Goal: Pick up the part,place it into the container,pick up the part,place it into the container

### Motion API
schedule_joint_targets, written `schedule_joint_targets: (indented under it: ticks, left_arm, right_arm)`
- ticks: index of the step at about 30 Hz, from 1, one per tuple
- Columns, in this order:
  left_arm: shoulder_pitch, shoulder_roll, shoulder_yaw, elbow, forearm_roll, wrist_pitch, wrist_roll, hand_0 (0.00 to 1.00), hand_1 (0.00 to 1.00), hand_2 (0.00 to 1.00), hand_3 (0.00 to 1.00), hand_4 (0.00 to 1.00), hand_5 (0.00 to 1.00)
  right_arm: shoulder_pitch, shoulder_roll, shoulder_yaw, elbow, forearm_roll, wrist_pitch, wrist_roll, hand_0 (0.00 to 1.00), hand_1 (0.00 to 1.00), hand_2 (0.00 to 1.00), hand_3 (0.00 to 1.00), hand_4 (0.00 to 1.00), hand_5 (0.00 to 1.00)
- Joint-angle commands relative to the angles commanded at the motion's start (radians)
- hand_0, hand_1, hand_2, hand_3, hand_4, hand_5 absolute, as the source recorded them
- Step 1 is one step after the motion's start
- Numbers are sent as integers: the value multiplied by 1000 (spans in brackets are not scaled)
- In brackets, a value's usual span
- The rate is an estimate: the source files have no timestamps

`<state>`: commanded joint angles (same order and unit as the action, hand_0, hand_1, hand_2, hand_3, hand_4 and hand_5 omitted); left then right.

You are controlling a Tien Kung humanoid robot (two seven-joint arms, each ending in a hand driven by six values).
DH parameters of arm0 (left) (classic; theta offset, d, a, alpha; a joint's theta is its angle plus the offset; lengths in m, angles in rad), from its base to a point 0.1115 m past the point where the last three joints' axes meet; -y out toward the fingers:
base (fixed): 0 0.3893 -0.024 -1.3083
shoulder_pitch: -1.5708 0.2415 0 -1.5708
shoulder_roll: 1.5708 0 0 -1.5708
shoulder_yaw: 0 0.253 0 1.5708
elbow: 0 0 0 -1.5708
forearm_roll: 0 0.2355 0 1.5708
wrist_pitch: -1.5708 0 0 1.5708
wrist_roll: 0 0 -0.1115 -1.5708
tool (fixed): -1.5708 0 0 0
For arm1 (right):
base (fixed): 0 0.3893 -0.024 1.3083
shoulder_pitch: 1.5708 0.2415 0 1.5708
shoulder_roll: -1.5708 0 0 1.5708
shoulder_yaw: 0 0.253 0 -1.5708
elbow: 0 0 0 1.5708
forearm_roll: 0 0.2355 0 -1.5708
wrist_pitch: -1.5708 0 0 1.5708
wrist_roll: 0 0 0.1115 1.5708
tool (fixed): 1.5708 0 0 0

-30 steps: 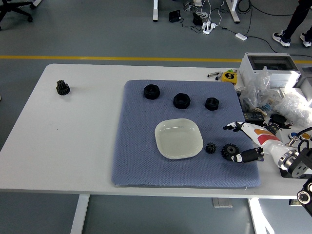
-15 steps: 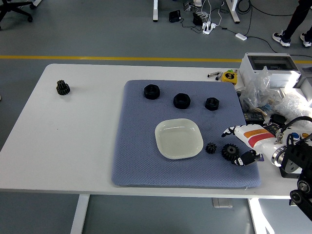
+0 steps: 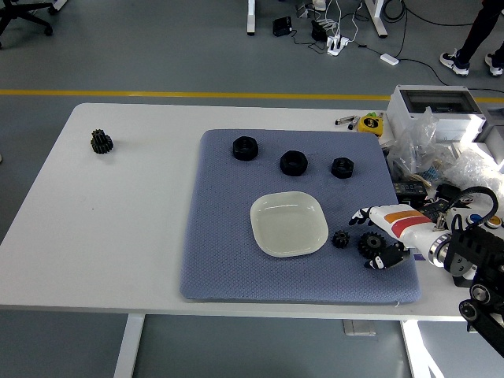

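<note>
A pale square dish (image 3: 289,224) sits on the blue-grey mat (image 3: 228,236). Right of it lie a small black gear (image 3: 340,239) and a larger black gear (image 3: 369,244). My right hand (image 3: 370,239) comes in from the right, white with an orange stripe. Its fingers are spread around the larger gear, one fingertip (image 3: 358,218) above it and the thumb (image 3: 379,261) below it, not closed on it. Three black nuts (image 3: 246,148), (image 3: 294,163), (image 3: 342,167) lie at the mat's far side. Another black gear (image 3: 101,142) lies at the table's far left. The left arm is out of view.
A grey box (image 3: 439,105), plastic bags (image 3: 441,153) and small tools crowd the table's right side behind my hand. A yellow tape measure (image 3: 368,123) lies by the mat's far right corner. A person's feet (image 3: 471,61) show on the floor at top right.
My right hand has moved down toward the larger gear and now brackets it with finger and thumb. The gears and dish have not moved.
</note>
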<state>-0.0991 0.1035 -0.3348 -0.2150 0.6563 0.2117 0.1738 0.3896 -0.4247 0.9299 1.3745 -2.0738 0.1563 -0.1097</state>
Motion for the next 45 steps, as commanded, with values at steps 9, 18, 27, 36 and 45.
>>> schedule_joint_targets:
  ticks: [9, 18, 27, 36, 45]
  left_arm:
    - [-6, -1, 11, 0, -18, 2, -5, 719, 716, 755, 610, 677, 578]
    - [-7, -1, 12, 0, -18, 2, -5, 720, 716, 755, 611, 676, 578]
    - [-8, -1, 15, -1, -21, 2, -6, 719, 717, 755, 610, 676, 578]
    - [-8, -1, 14, -1, -19, 1, -6, 718, 717, 755, 610, 677, 577]
    - [-8, -1, 15, -1, -20, 1, -6, 719, 717, 755, 612, 677, 577]
  right_arm:
    - [23, -2, -13, -28, 8, 0, -11, 544, 620, 631, 539, 750, 109]
    - [18, 2, -18, -37, 10, 8, -9, 530, 596, 603, 524, 760, 116]
    - [13, -8, 3, -16, 9, 33, -12, 550, 627, 671, 554, 825, 137]
    - [17, -12, 2, -8, 10, 31, -1, 574, 655, 731, 721, 893, 169]
    - [15, -7, -4, -28, 16, 38, 1, 596, 672, 763, 807, 925, 174]
